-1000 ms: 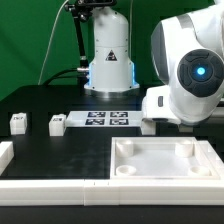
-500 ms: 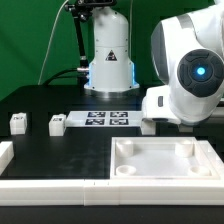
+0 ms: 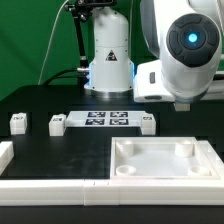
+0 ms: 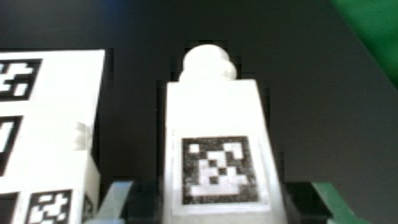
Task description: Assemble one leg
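A leg (image 4: 217, 120) fills the wrist view: a white block with a black-and-white tag and a rounded peg at its far end. It is held above the black table next to the marker board (image 4: 45, 130). My gripper (image 4: 215, 206) is closed on the leg. Its fingers (image 4: 114, 200) stand on either side of the leg, gripping it. In the exterior view another leg (image 3: 148, 123) sits at the right end of the marker board (image 3: 100, 120), below my hand (image 3: 152, 84). Two more legs (image 3: 17, 121) (image 3: 56, 123) stand at the exterior view's left.
The large white tray-like piece (image 3: 125, 150) with corner sockets lies in front, at the exterior view's right. A white rail (image 3: 50, 188) runs along the front edge. The robot base (image 3: 108, 55) stands behind the marker board.
My arm has risen and shifted toward the exterior view's left. The leg by the marker board's right end, hidden behind my hand before, now shows.
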Tool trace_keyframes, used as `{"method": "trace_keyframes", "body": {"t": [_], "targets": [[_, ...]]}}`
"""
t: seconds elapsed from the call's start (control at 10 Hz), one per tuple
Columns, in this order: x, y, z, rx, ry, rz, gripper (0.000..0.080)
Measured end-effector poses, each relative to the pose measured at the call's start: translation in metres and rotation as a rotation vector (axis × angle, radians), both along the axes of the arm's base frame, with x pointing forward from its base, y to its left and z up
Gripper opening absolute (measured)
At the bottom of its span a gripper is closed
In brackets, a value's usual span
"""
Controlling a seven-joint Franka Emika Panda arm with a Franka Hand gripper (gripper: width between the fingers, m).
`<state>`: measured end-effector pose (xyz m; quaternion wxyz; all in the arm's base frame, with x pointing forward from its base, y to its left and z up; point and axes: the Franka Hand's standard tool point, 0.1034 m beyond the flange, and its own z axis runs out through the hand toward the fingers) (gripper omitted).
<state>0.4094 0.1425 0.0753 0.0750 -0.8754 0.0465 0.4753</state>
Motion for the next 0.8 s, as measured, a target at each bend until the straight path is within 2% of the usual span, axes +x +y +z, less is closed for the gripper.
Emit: {"method": "trace_keyframes", "body": {"t": [0.1, 0.2, 0.3, 0.4, 0.6, 0.7, 0.8], "targets": [[0.006, -0.001, 0.008, 0.000, -0.021, -0.004, 0.0291], [0.004, -0.001, 0.004, -0.002, -0.022, -0.003, 0.0291], [0.008, 0.001, 0.000, -0.006, -0.067, -0.011, 0.0291], [0.015, 0.002, 0.000, -0.017, -0.155, -0.024, 0.0291], [0.014, 0.001, 0.002, -0.039, -0.301, -0.039, 0.0291], [0.025, -0.002, 0.009, -0.033, -0.378, -0.037, 0.0291], [0.035, -0.004, 0.022, -0.039, -0.471, -0.047, 0.0291]]}}
